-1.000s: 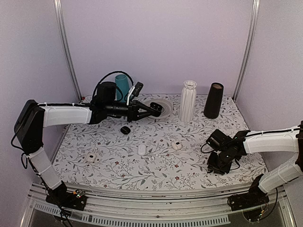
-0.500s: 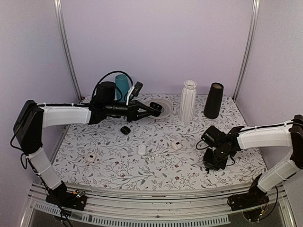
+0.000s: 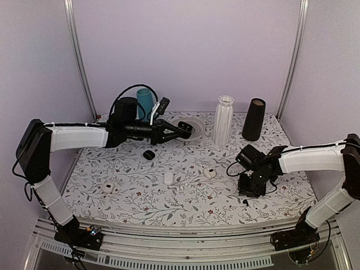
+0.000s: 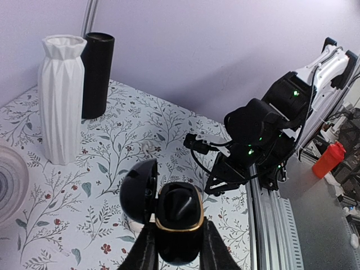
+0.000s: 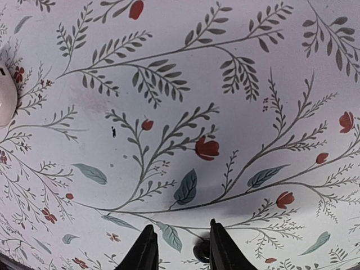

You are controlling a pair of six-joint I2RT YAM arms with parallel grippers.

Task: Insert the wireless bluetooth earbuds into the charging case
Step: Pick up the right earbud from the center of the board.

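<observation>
Over the last second the right arm has swung left from the near right corner of the table (image 3: pixel 140 197) toward its middle, and the right gripper (image 3: pixel 249 190) now hangs low over the flowered cloth, while the left arm has stayed where it was. We read this as the right side starting to close the distance to the case, though the two are still well apart. The left gripper (image 4: pixel 177 247) is clamped on the lower shell of the black charging case (image 4: pixel 179 222). It holds the case in the air near the white plate (image 3: pixel 195 125), with the lid swung open and the mouth turned toward the right arm. In the right wrist view the right jaws stand only a little apart, and a small dark blob (image 5: pixel 200 251), which we take for a black earbud, sits between their tips. We cannot tell whether it is pinched there or merely lying on the cloth under them. A white case (image 5: pixel 3 93) shows at the left edge of that view, apart from the fingers. The earbud will need a carry up and to the left before it can be seated.
</observation>
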